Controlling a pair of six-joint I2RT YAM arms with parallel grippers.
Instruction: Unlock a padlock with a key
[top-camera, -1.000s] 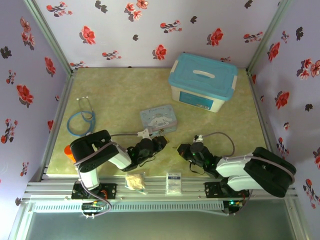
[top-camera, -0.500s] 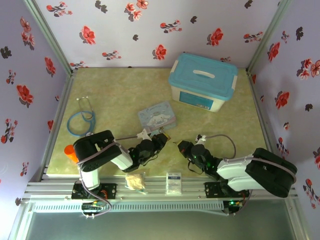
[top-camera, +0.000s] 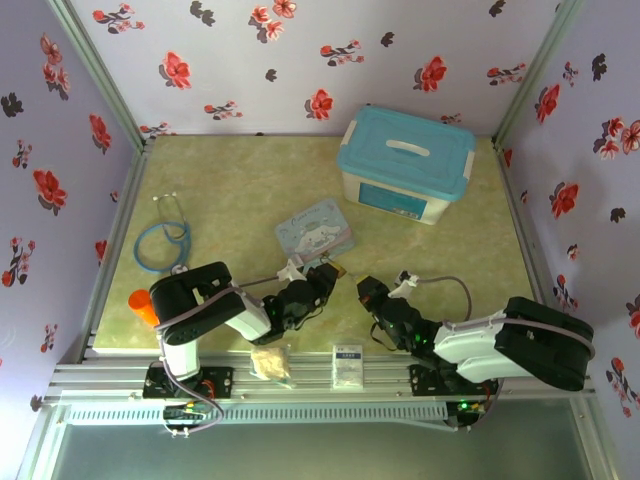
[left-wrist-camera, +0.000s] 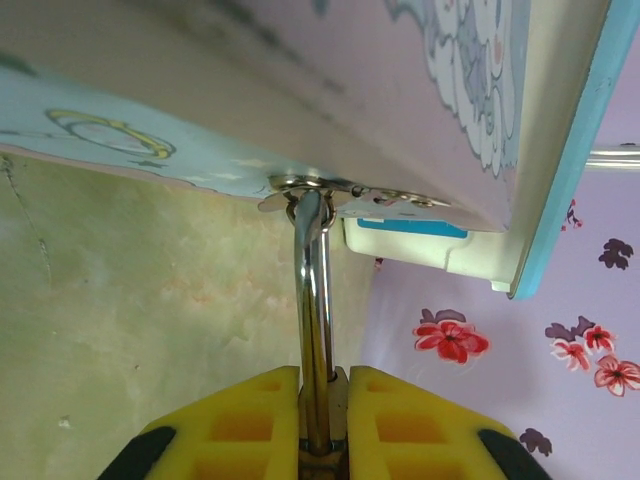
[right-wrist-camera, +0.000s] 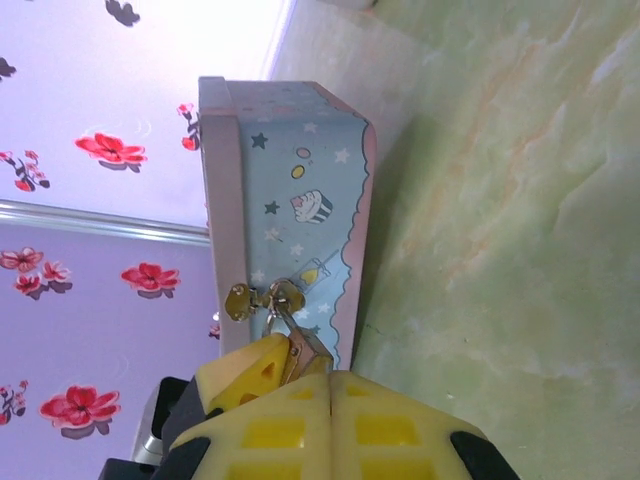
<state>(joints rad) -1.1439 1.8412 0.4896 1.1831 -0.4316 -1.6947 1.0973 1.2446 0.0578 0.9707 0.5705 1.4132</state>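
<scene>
The left hand (left-wrist-camera: 322, 400) pinches the padlock (left-wrist-camera: 314, 290) between its yellow pads at the base of the silvery shackle, which runs toward 12 o'clock through the clasp on the edge of the pale blue tin (left-wrist-camera: 300, 90). The tin lies near the middle of the bench (top-camera: 240, 190), with the padlock at its 6 o'clock edge. The right hand (right-wrist-camera: 330, 400), just at 3 o'clock of the left, has its pads pressed together close to the padlock; whether the key sits between them I cannot tell.

Between your left fingers (left-wrist-camera: 240, 420) sits the padlock (left-wrist-camera: 313, 300), hooked to the tin (left-wrist-camera: 250, 60) just beyond; your right fingers (right-wrist-camera: 290, 425) lie just right.
</scene>
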